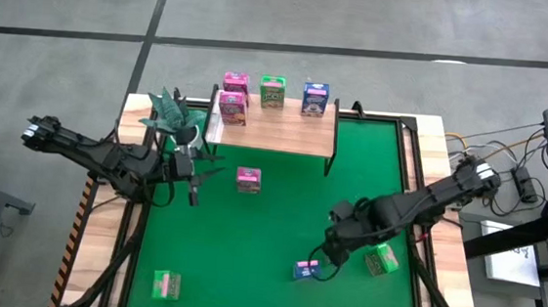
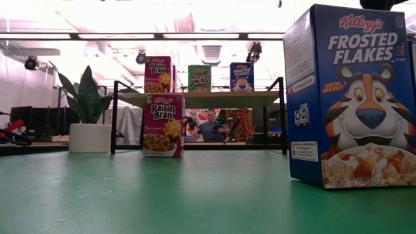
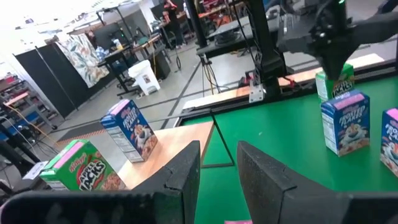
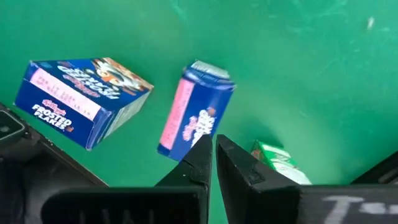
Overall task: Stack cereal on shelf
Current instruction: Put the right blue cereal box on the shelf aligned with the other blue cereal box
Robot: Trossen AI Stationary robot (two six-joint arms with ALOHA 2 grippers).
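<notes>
The light-wood shelf (image 1: 277,134) stands at the mat's far edge and bears two pink cereal boxes (image 1: 233,96), a green one (image 1: 272,93) and a blue one (image 1: 315,99), all upright. One pink box (image 1: 248,179) stands on the mat in front of the shelf. A blue box (image 1: 306,269) and a green box (image 1: 380,260) are at the near right, and a green box (image 1: 167,284) at the near left. My left gripper (image 3: 219,171) is open, level, left of the pink box on the mat. My right gripper (image 4: 212,155) is shut and points down above a blue box (image 4: 196,109).
A potted plant (image 1: 174,116) stands at the shelf's left end, close to my left arm. A second blue box (image 4: 81,99) is beside the one under my right gripper. A large blue box (image 2: 351,97) fills the low view's right. A person (image 2: 209,127) sits beyond the table.
</notes>
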